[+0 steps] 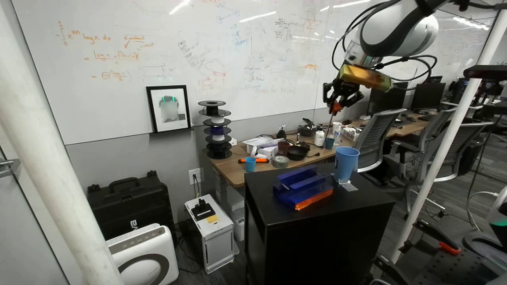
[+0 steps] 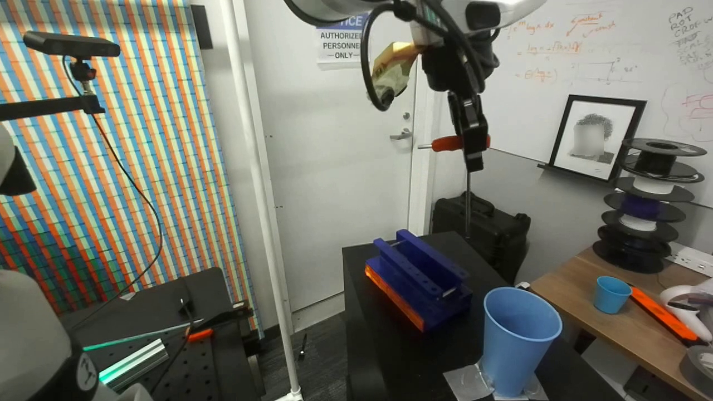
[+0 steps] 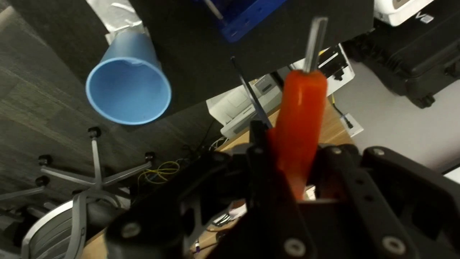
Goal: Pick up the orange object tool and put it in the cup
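The orange tool [image 2: 447, 143] has an orange handle with a short metal end and a long thin shaft. It also shows in the wrist view [image 3: 302, 108] and in an exterior view [image 1: 336, 108]. My gripper [image 2: 474, 159] is shut on the handle, high above the black cabinet. The long shaft hangs down and the handle lies about level. The light-blue cup [image 2: 518, 340] stands upright on the cabinet, its base taped down. It also shows in an exterior view [image 1: 345, 163]. In the wrist view the cup [image 3: 128, 90] is left of the tool, apart from it, its mouth open.
A dark blue block-like fixture [image 2: 418, 278] with an orange side strip sits on the black cabinet [image 1: 277, 215] beside the cup. A wooden desk [image 1: 225, 168] behind bears a small blue cup [image 1: 250, 164], tape and spools. A white pole [image 1: 447, 142] stands near.
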Action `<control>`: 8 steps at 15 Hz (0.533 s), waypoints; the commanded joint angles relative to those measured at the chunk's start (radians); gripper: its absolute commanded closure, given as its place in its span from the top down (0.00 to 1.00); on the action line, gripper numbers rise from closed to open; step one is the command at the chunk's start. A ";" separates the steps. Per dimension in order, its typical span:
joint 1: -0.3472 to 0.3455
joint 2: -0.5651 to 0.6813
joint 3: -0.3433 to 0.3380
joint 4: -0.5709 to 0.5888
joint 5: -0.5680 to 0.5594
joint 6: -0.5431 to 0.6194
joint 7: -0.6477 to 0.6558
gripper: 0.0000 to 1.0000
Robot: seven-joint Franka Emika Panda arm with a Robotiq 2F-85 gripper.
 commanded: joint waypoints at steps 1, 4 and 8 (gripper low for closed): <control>-0.100 -0.036 -0.009 0.012 -0.038 -0.020 -0.005 0.04; -0.126 0.027 -0.034 0.035 0.021 0.012 -0.054 0.04; -0.118 0.147 -0.045 0.049 0.073 0.058 -0.095 0.04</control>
